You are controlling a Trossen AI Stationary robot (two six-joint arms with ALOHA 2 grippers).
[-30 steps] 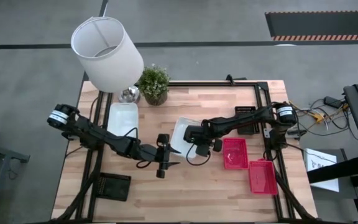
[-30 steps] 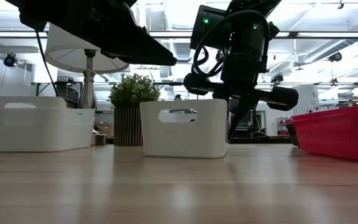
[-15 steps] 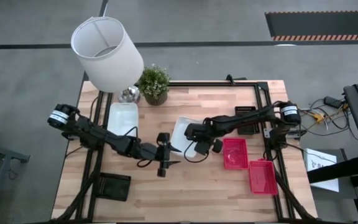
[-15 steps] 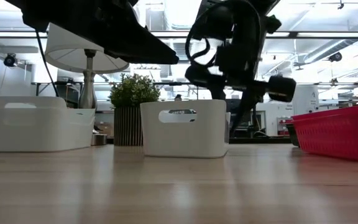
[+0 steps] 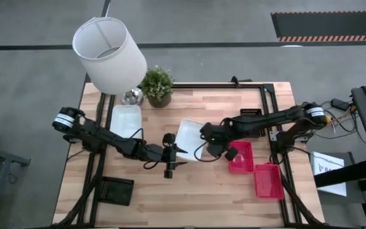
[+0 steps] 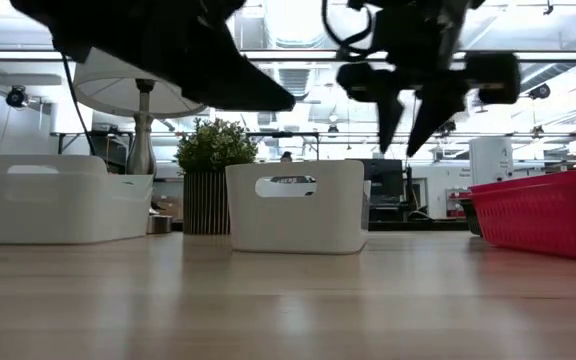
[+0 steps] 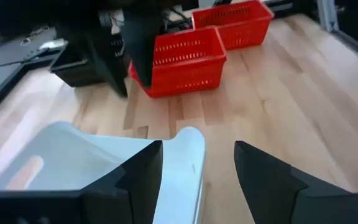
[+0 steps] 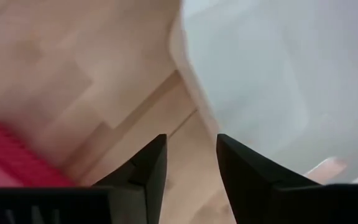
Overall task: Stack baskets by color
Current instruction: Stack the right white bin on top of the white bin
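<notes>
Right gripper (image 5: 224,150) hangs parted and empty beside the middle white basket (image 5: 188,139); left gripper (image 5: 176,152), wide, hovers above its rim (image 7: 188,162) and might tip it if it snags

Counted from above, six baskets are visible. Two are white baskets: one near the lamp (image 5: 125,119) and one at mid-surface (image 5: 188,137). Two are red mesh baskets: one beside the middle white one (image 5: 241,158), another nearer the corner (image 5: 269,180). Two are black baskets, one far (image 5: 251,119) and one near (image 5: 117,190). There is one white lampshade (image 5: 108,53), one potted plant (image 5: 157,84), and two arms.
</notes>
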